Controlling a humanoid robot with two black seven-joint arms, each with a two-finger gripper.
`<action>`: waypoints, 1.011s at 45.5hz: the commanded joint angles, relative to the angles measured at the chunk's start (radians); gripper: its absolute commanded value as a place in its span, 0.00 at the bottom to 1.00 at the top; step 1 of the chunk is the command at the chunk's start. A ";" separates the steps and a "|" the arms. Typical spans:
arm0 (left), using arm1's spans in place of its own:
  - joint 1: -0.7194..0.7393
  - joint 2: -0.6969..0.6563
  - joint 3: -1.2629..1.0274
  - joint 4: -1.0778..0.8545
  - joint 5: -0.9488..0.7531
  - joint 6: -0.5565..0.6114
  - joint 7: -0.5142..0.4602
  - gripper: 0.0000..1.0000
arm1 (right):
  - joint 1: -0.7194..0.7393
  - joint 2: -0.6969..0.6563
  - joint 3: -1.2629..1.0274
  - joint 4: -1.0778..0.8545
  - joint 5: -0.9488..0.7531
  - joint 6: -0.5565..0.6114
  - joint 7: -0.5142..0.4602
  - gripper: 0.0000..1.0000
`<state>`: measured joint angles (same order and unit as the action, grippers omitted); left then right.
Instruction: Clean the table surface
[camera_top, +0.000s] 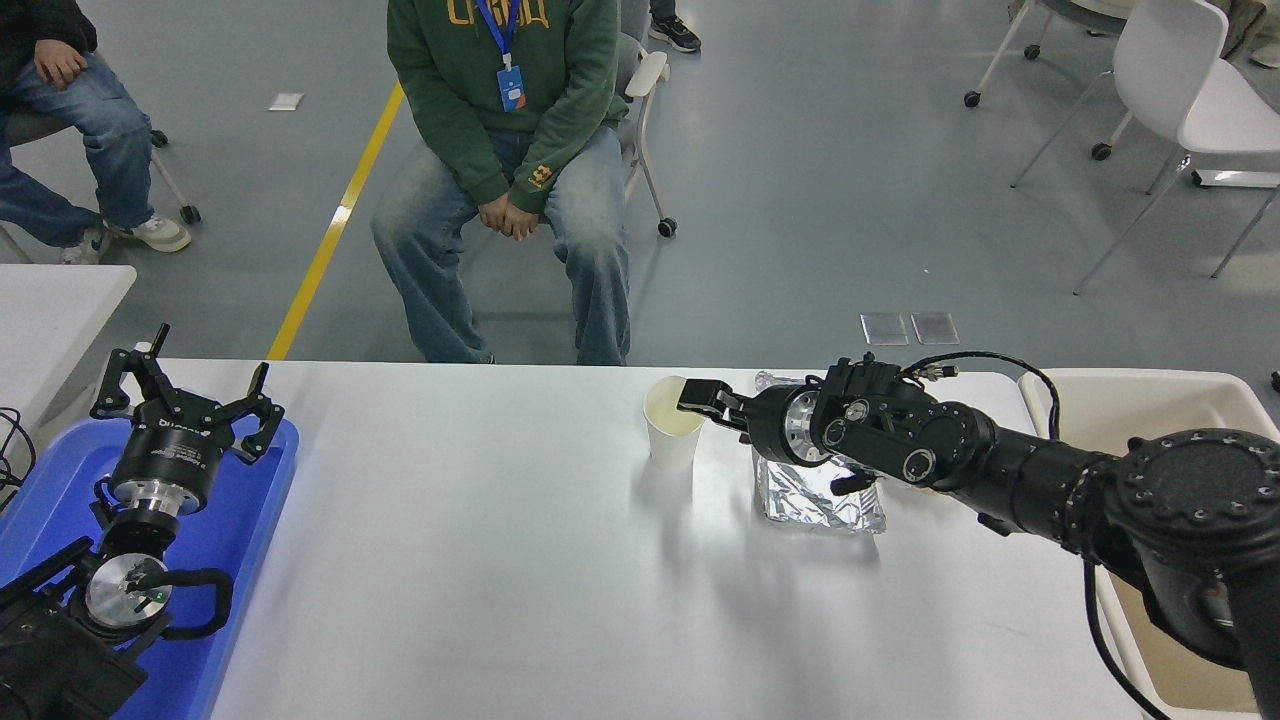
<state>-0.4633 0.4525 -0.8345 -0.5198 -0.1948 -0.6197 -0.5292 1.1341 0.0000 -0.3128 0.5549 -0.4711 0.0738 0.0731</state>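
On the white table surface (480, 560), which fills the lower middle of the head view, stands an upright white paper cup (674, 425) near the far edge, right of centre. Just to the right of the cup lies a crumpled silver foil packet (815, 500), flat on the tabletop and partly covered by the right arm. The right arm enters from the lower right corner and reaches leftward across the packet. The right gripper (697, 398) sits at the cup's right rim; one fingertip overlaps the rim, but whether the fingers are closed on the rim or merely beside it cannot be told from this angle. A black cable loops above the wrist of this arm.

At the lower left, the left arm is parked over a blue tray (250, 520) that lies at the table's left end. The left gripper (185, 400) points away from the camera with its fingers spread wide and nothing between them.

Beyond the table's right end, a beige bin (1150, 400) shows partly behind the right arm. A corner of a smaller white table (50, 300) shows at the left edge.

Beyond the far side, a person in a green hooded top (505, 100) sits on a chair with hands clasped between the knees. A second seated person (60, 130) shows at the upper left, and a white chair (1190, 100) stands at the upper right.
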 joint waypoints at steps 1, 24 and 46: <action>0.000 0.000 0.000 0.000 0.000 0.000 0.000 1.00 | -0.008 0.000 0.011 0.017 -0.001 -0.017 0.001 0.91; 0.000 0.000 0.000 0.000 0.000 0.000 0.000 1.00 | -0.019 0.000 0.008 0.019 -0.021 -0.017 -0.012 0.75; 0.000 0.000 0.000 0.000 0.000 0.000 0.000 1.00 | -0.017 0.000 0.008 0.028 -0.021 -0.002 -0.013 0.27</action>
<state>-0.4633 0.4525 -0.8345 -0.5201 -0.1948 -0.6197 -0.5292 1.1170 0.0000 -0.3059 0.5791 -0.4915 0.0629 0.0603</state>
